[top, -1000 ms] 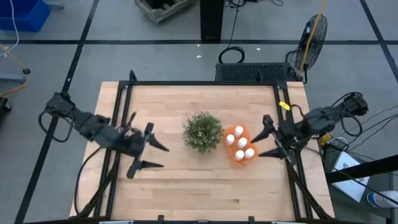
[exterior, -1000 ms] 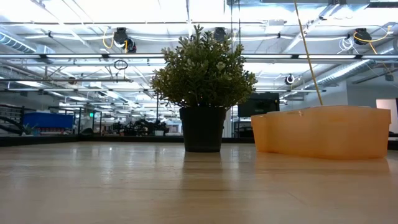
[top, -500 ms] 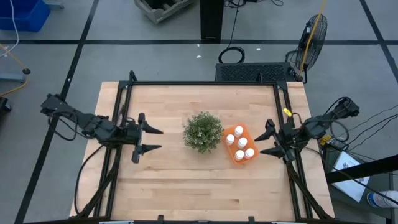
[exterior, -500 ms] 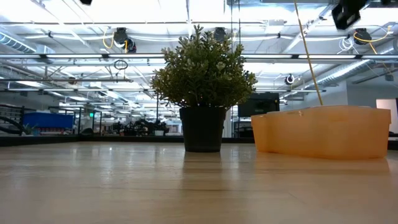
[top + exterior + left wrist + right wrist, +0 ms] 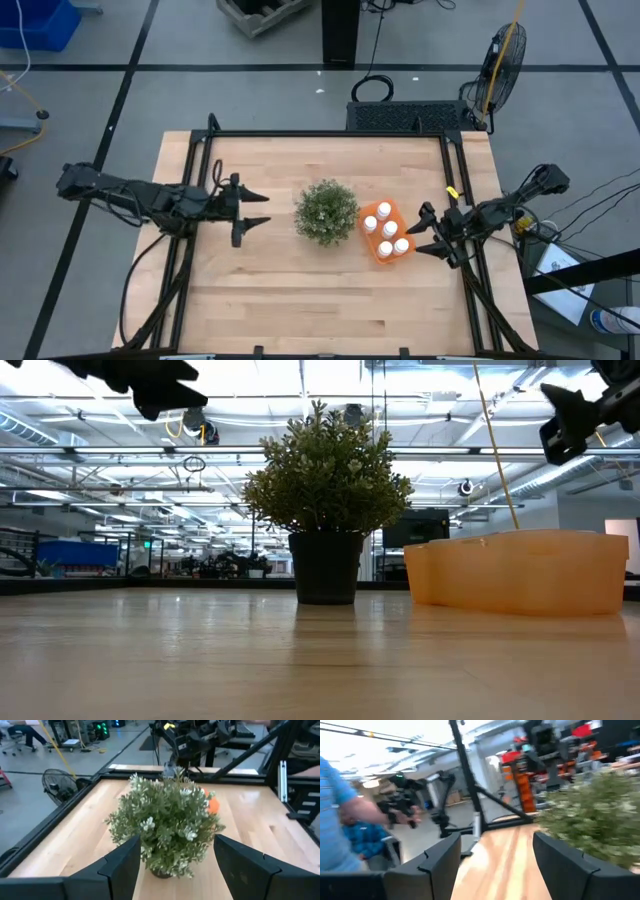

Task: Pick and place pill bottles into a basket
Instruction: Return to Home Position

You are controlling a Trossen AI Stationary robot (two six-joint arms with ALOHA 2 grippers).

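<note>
From above you see only the white caps of the five pill bottles (image 5: pixel 390 229). They stand inside the basket (image 5: pixel 520 572), just right of the plant (image 5: pixel 326 212), and their sides and any label are out of sight. In the low view the orange wall hides them entirely. Your left gripper (image 5: pixel 264 209) hovers left of the plant, arm stretched level, fingers spread wide and empty. Your right gripper (image 5: pixel 415 238) hangs at the basket's right edge, equally agape, holding nothing.
</note>
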